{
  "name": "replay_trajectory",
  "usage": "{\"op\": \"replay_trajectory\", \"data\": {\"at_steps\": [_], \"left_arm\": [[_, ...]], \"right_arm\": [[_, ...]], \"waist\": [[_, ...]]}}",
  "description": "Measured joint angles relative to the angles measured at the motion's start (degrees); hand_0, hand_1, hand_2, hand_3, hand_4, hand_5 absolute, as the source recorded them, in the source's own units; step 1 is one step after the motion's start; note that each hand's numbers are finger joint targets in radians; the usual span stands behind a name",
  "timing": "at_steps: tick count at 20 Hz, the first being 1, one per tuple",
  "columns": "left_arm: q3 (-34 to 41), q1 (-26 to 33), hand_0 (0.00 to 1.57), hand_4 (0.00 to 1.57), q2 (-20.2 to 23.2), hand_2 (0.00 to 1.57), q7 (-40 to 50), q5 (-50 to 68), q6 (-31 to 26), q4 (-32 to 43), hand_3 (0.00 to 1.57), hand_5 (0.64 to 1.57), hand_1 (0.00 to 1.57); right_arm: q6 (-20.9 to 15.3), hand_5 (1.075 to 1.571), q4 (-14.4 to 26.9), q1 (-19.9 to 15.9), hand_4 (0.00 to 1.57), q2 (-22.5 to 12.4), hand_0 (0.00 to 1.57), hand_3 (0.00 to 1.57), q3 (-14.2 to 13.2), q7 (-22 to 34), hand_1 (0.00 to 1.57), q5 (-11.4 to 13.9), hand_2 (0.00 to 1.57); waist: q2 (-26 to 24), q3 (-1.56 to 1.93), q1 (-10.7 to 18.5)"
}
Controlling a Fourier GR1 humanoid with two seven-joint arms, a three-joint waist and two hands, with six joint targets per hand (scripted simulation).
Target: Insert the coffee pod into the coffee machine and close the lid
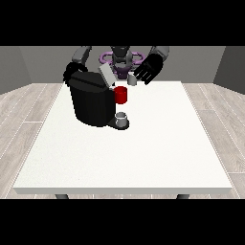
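Coffee pod (132, 79), small and grey, sits at the fingers of the hand at the view's right (148, 70), though whether they pinch it I cannot tell; next it must travel to the coffee machine's (92, 103) open lid (107, 75).

Machine on table, lid up, both hands near it.

Black coffee machine (91, 103) stands at table's (143, 158) far left-centre; grey lid (107, 75) tilted open. Red part (121, 94) at machine's front, grey cup (122, 118) below on its base. Small grey pod (132, 79) just beside the hand at view's right (148, 70), fingers spread. Hand at view's left (72, 72) behind machine, partly hidden.
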Motion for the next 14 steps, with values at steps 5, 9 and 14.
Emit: {"op": "replay_trajectory", "data": {"at_steps": [5, 9, 14], "left_arm": [[0.4, -2.3, 1.26, 0.51, 0.5, 1.31, 0.4, -0.4, -0.6, 0.3, 1.24, 1.571, 1.26], [0.9, -4.4, 1.28, 0.49, 1.3, 1.30, 1.3, -0.8, -0.9, 0.9, 1.24, 1.571, 1.28], [0.6, -4.8, 1.28, 0.50, 0.6, 1.31, 1.2, -1.5, -0.5, 1.1, 1.22, 1.571, 1.28]], "right_arm": [[-1.2, 1.571, -1.6, -1.1, 0.51, 0.1, 0.00, 0.00, 0.7, 1.4, 0.00, 1.1, 0.00], [-1.6, 1.571, -2.7, -2.0, 0.54, -0.1, 0.00, 0.00, 0.6, 2.2, 0.00, 1.4, 0.00], [-1.9, 1.571, -3.4, -2.2, 0.48, -0.5, 0.00, 0.00, 0.1, 2.3, 0.00, 1.6, 0.00]], "waist": [[1.2, 0.00, -1.0], [2.5, 0.00, -2.1], [3.5, -0.01, -2.2]]}}
